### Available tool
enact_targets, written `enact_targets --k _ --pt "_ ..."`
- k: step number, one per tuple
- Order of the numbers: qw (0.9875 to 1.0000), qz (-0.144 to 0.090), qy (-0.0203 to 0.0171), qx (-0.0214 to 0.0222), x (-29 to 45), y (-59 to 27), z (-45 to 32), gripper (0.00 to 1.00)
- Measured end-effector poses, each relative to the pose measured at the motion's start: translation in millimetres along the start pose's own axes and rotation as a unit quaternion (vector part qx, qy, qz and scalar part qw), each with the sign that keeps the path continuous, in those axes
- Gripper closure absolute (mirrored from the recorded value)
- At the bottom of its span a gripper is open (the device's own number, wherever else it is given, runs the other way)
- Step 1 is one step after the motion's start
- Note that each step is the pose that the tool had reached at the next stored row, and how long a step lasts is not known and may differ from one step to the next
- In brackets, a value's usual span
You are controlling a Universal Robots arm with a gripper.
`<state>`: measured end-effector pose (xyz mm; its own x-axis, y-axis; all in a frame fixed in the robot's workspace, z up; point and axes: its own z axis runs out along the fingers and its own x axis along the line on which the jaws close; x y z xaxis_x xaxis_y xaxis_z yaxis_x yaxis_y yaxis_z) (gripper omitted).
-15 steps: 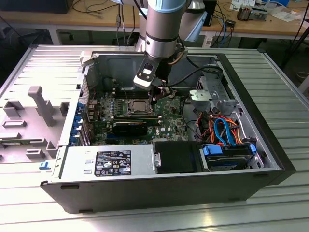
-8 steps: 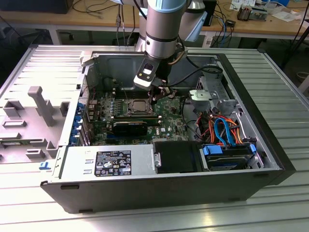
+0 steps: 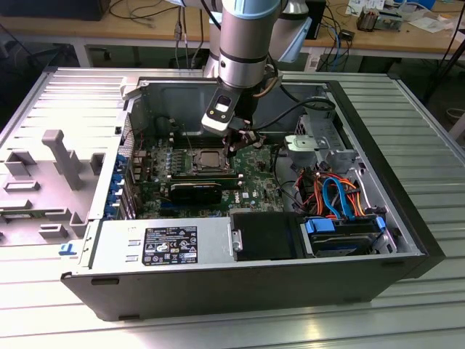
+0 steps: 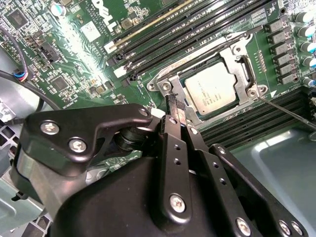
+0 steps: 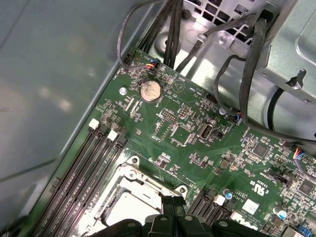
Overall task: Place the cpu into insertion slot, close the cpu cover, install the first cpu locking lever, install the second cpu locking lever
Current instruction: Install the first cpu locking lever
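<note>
- The arm comes down from the upper middle of the exterior view into the open computer case [image 3: 407, 145], which lies on its side so that the motherboard [image 5: 182, 133] faces up to be reached from above.
- The cpu [image 4: 213, 90] lies flat in the insertion slot [image 3: 208, 157], near the centre of the exterior view. Its dull silver top shows through the window of the cpu cover [image 4: 245, 69].
- We judge the cover to be folded down, since its frame lies level around the chip and does not stand up on its hinge.
- The gripper [image 4: 173, 104] has its fingers drawn together into one narrow tip, which suits prodding a thin part. The tip is at the socket's corner, just beside the frame. We cannot tell whether it pinches anything or only touches.
- A thin lever rod [image 4: 286, 112] runs away from the opposite socket corner, free of the frame. We therefore judge that it is not latched.
- The long memory slots [image 4: 197, 22] run beside the socket, clear of the fingers.
</note>
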<state>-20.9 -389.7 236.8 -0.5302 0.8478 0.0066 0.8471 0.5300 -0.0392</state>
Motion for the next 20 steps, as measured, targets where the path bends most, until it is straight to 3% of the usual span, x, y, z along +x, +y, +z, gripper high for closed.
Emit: enact_targets --k 20 --pt "0.9999 -0.01 -0.0004 0.0001 0.0 0.0 0.0 0.89"
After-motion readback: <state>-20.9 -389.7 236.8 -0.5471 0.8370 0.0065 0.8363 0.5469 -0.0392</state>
